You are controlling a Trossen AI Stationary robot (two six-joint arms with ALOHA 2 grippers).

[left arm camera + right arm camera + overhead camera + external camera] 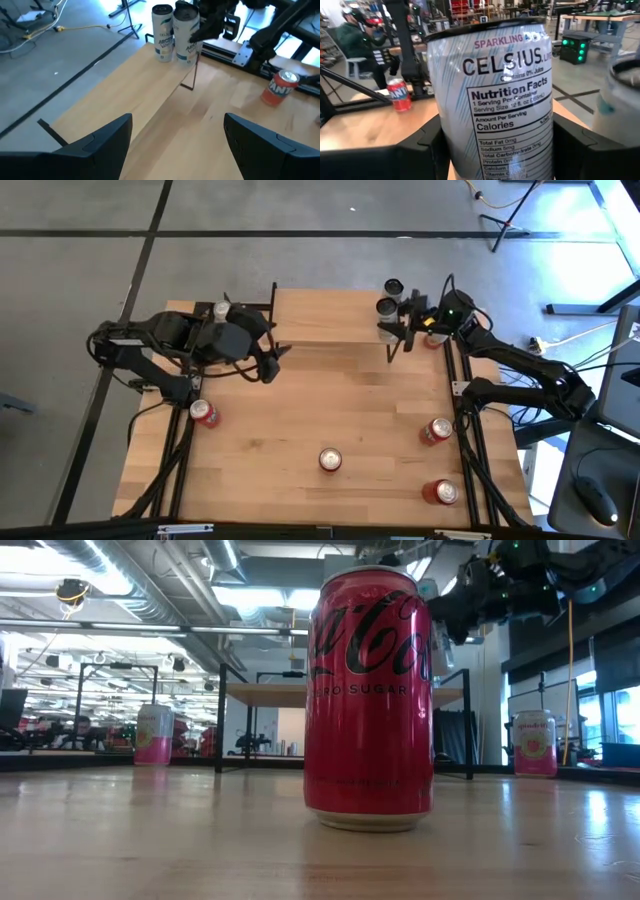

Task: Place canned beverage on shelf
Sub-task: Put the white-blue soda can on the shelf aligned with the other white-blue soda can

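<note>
The shelf (pixel 330 320) stands at the table's far edge. Two white cans stand upright at its right end: a far one (pixel 392 287) and a white Celsius can (pixel 385 307), both seen in the left wrist view (pixel 186 35). My right gripper (pixel 398 330) is shut on the Celsius can (pixel 495 100). My left gripper (pixel 270 362) is open and empty, hovering by the shelf's left end; in its own view (pixel 177 145) the fingers stand wide apart above the wood. A red Coca-Cola can (pixel 370 700) stands on the table near the front. My right gripper pinches the Celsius can's side wall (pixel 451 150) between its two fingers, one on each side of the can. The fingers come about level from the table's right side. The can stands upright with its bottom (pixel 186 61) on the shelf top, close beside the other white can (pixel 622 105).
Red cans stand on the table at the left (pixel 204 412), the right (pixel 436 430) and the near right (pixel 442 492). An orange Fanta can (pixel 280 87) stands on the table at the right. A silver can top (pixel 220 310) shows under my left arm. A person (pixel 355 40) sits beyond the table.
</note>
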